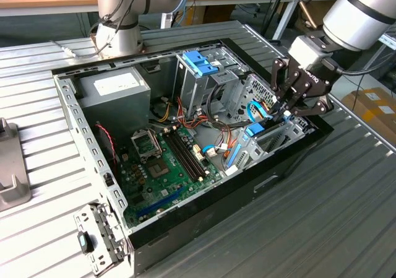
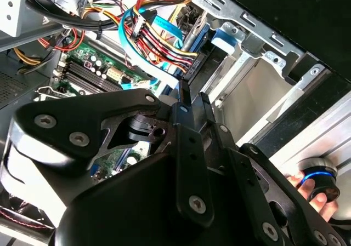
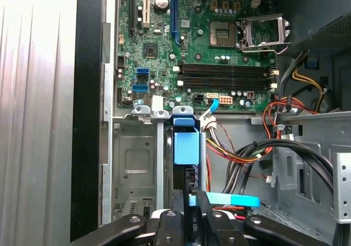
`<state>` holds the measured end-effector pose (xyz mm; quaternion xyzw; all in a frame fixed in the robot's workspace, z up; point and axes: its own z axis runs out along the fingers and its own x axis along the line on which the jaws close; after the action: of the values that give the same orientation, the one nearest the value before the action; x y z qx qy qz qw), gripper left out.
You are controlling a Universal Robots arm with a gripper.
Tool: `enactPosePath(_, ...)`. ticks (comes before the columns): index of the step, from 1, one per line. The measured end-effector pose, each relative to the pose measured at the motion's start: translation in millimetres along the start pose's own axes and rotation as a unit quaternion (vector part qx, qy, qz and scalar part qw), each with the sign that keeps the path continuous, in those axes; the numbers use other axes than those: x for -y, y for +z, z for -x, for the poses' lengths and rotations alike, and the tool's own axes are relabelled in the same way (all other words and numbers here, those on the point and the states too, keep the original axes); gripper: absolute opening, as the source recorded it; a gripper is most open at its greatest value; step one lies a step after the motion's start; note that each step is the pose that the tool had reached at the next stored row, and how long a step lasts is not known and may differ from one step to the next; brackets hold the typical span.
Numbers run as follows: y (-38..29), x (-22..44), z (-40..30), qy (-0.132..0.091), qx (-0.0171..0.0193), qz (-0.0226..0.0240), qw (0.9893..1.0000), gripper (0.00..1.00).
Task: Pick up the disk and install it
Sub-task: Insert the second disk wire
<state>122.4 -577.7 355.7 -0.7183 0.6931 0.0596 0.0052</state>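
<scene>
The disk [image 1: 254, 130], a dark body in a light-blue carrier, stands on edge in a slot of the low metal bay at the exterior view's right end of the open computer case [image 1: 80, 129]. In the first wrist view its blue carrier [image 3: 185, 144] runs along the slot beside the motherboard; the second wrist view shows its blue end tab [image 2: 224, 38]. My gripper [image 1: 277, 114] hangs right over the bay. Its fingers are drawn close together at the disk's near edge [image 3: 196, 202] [image 2: 193, 95]. Whether they touch it is hidden.
Blue, red and yellow cables [image 2: 159, 38] cross close to the fingertips. A tall drive cage with a blue-handled carrier [image 1: 199, 62], a grey power supply [image 1: 114, 89] and the motherboard [image 1: 167, 166] sit inside the case. Another arm's base [image 1: 117, 30] stands behind. A hand [image 2: 315, 194] holds a blue-ringed knob.
</scene>
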Motion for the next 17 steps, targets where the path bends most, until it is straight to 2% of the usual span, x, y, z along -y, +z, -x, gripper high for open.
enactPosePath(3,0.1,0.1,2.7,0.0,0.0008,0.0,1.0,0.22)
enactPosePath(4,0.8,0.2,3.7,0.0,0.001,0.0003,1.0,0.1)
enactPosePath(9,10.0,4.3,3.1,0.001,0.0015,0.0096,1.0,0.1)
enactPosePath(12,12.1,4.9,3.0,0.001,0.0013,0.0118,0.9999,0.1)
enactPosePath(15,12.0,5.0,3.0,0.001,0.0018,0.0121,0.9999,0.1)
enactPosePath(17,7.8,4.7,3.4,0.001,0.002,0.0121,0.9999,0.1)
